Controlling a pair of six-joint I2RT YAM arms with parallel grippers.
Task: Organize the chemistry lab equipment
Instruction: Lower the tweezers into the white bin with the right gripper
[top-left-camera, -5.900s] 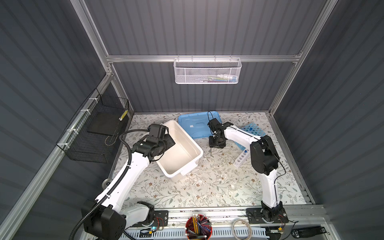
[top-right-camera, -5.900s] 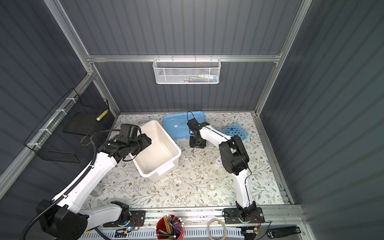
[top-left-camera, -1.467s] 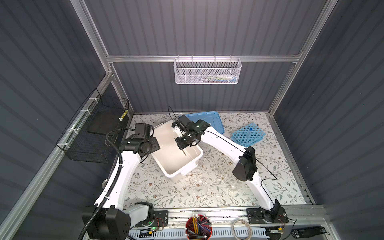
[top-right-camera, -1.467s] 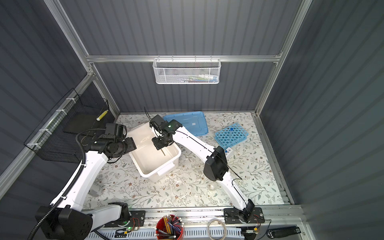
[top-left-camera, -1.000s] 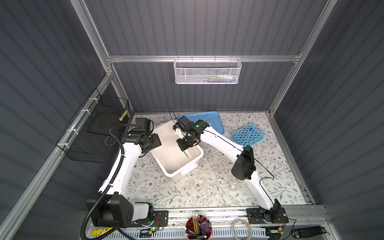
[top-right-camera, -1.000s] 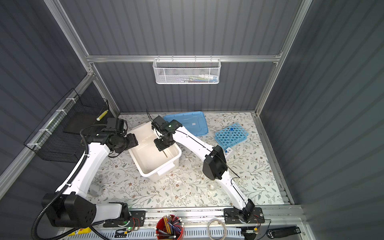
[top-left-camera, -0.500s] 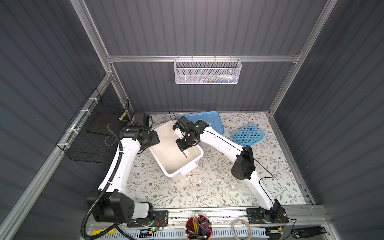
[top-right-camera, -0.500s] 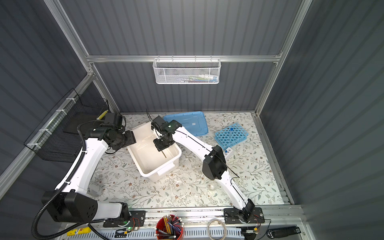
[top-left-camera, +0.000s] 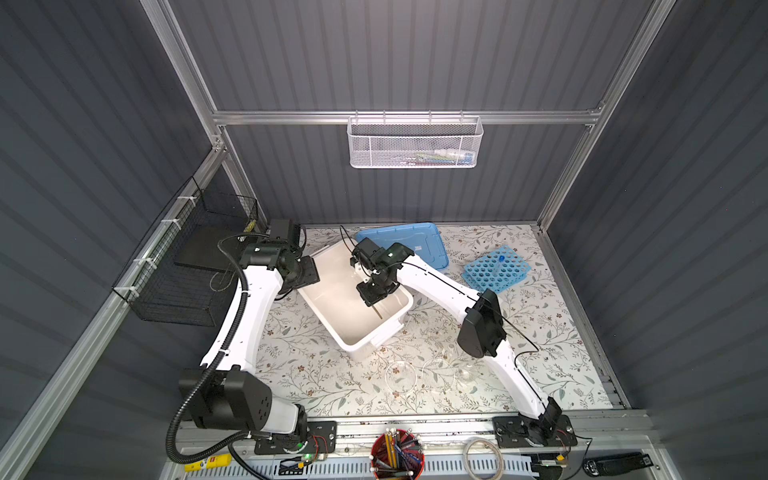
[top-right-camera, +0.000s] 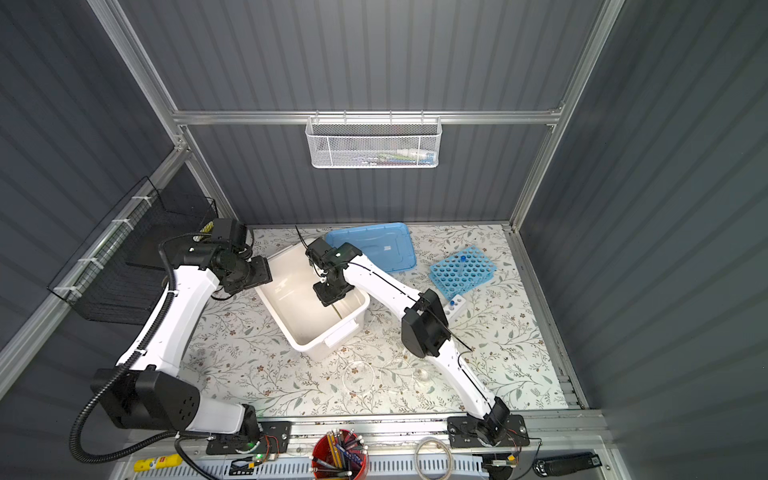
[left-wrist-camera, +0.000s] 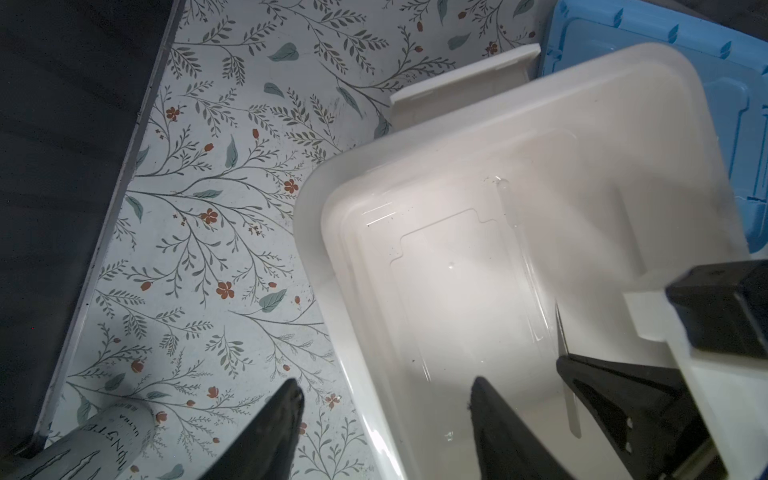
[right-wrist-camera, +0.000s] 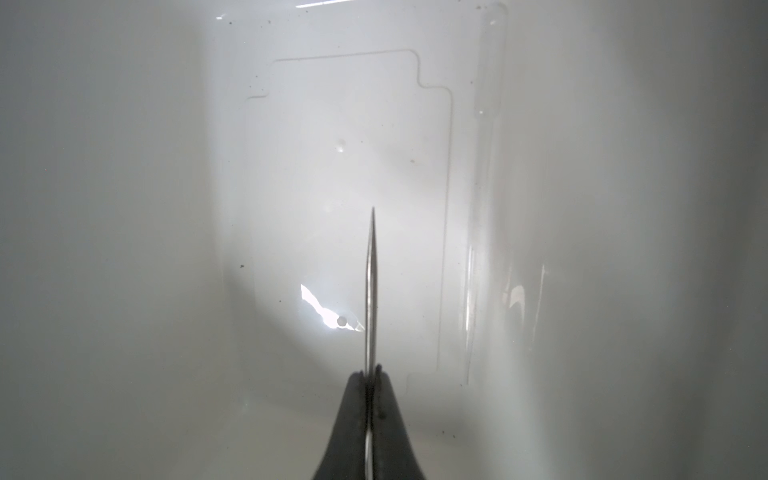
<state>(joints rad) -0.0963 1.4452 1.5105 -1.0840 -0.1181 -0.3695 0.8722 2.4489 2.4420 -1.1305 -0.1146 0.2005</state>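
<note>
While the right gripper reaches down inside a white plastic bin, its jaws are pressed together on thin metal tweezers — the pointed tip hangs near the bin's floor, and whether it touches cannot be told. A clear pipette lies on that floor along one wall. The left gripper hovers at the bin's left corner, fingers spread and nothing between them (one fingertip over the floral table, the other over the bin's inside). In both top views, two round glass dishes and a small glass vessel sit on the table in front of the bin. A blue tube rack stands to the right, well apart from the bin, with one blue-capped test tube upright in it. A blue lid lies just behind the bin.
</note>
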